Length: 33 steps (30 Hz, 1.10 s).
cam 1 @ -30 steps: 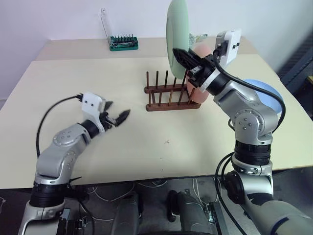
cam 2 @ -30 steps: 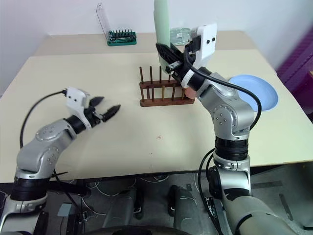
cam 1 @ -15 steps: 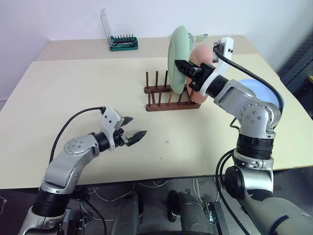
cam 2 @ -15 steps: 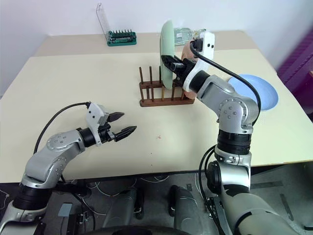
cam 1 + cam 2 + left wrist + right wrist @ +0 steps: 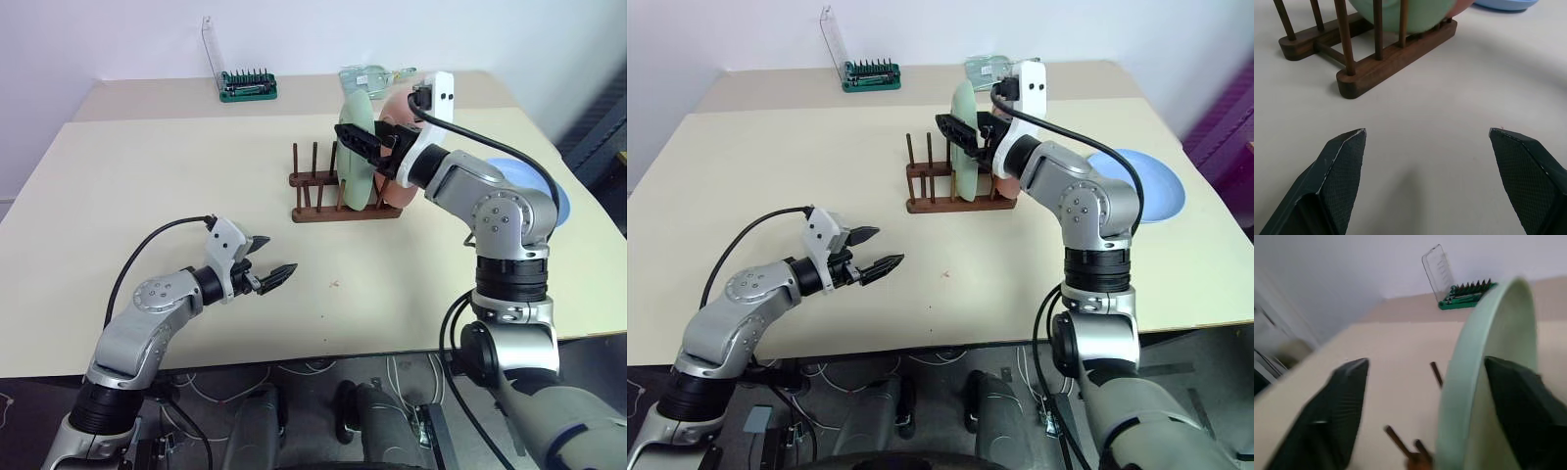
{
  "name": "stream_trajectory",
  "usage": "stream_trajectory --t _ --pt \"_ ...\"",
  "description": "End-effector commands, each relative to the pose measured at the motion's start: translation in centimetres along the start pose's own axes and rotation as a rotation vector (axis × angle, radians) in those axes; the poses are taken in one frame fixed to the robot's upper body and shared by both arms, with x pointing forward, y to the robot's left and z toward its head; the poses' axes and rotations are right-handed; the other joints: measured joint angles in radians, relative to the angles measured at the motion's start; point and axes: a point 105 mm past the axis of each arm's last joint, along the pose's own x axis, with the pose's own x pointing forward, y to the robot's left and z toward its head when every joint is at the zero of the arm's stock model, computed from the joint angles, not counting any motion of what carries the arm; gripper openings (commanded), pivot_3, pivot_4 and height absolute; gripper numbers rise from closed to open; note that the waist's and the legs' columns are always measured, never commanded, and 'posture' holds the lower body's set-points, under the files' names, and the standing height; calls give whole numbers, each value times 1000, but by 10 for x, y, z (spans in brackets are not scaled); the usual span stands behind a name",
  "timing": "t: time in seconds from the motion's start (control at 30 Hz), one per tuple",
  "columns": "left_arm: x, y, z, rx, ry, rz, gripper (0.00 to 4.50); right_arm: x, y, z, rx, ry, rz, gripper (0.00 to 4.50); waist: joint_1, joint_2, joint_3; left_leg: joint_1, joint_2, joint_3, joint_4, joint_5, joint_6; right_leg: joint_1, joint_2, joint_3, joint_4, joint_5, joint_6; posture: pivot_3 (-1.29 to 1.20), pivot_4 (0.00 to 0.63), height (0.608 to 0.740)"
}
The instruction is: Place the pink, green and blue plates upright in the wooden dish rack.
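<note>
The green plate [image 5: 358, 152] stands upright in the wooden dish rack [image 5: 338, 191], right of centre in the frame, beside the pink plate [image 5: 400, 147]. The blue plate [image 5: 1146, 181] lies flat on the tabletop [image 5: 147, 186] at the right edge. The risk is that a withdrawing finger may clip the rim and tip the plate. The right claw [image 5: 361, 143] straddles that rim, released — fingers spread. The left claw [image 5: 266, 264], lower left, gapes wide, holding nothing.

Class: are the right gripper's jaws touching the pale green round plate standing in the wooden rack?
Cannot tell. In the right wrist view the right gripper straddles the pale green plate; one jaw stands clear, the other overlaps the plate.
</note>
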Motion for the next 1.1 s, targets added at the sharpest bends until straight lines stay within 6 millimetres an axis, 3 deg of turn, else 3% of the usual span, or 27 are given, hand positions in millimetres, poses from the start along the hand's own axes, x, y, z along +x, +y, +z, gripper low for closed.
stream_trajectory --t 0.03,0.13,0.23,0.3,0.33,0.43,0.57,0.77,1.0,1.1 --pt "-1 -5 10 31 -32 -17 4157 -8 13 25 -232 -67 46 3560 0 0 0 0 0 0 0 0 0 0 0 0 0 0 0 0 150 730" --pt "0 -5 10 33 -32 -18 4157 -15 17 33 -370 -86 82 3560 0 0 0 0 0 0 0 0 0 0 0 0 0 0 0 0 150 730" --pt "0 -4 10 37 -29 -20 4157 -41 25 58 -555 -156 168 3560 3 1 1 -1 0 0 0 0 0 0 0 0 0 0 0 0 150 730" --pt "0 -4 10 42 -26 -22 4157 -60 18 71 -570 -168 175 3560 4 1 1 -1 0 0 0 0 0 0 0 0 -1 -1 0 0 150 730" --pt "0 -4 10 44 -24 -24 4157 -68 10 75 -587 -158 149 3560 3 1 1 -1 0 0 0 0 0 0 0 0 -1 -1 -1 0 150 730" --pt "1 -9 10 37 -28 -54 4157 -95 -41 73 -642 -38 -38 3560 7 0 0 -1 -1 -1 0 0 0 1 0 -1 -2 -2 -3 0 150 730" --pt "6 -20 13 35 -37 -126 4157 -126 -95 25 -697 253 -164 3560 3 0 0 0 -1 0 0 -1 0 1 -1 -1 -4 -3 -3 0 150 730" --pt "13 -20 17 55 -42 -141 4157 -149 -162 -42 -660 535 -394 3560 -2 1 1 0 -1 1 0 0 0 0 0 0 -2 -3 -3 0 150 730" --pt "10 -21 17 61 -39 -140 4157 -158 -203 -84 -703 709 -495 3560 -2 2 1 0 -2 3 0 0 1 0 0 1 -2 -2 -3 0 150 730" --pt "9 -20 18 63 -40 -128 4157 -160 -212 -89 -741 736 -533 2694 0 2 1 0 -2 2 0 0 1 1 1 1 -2 -2 -3 0 150 730"
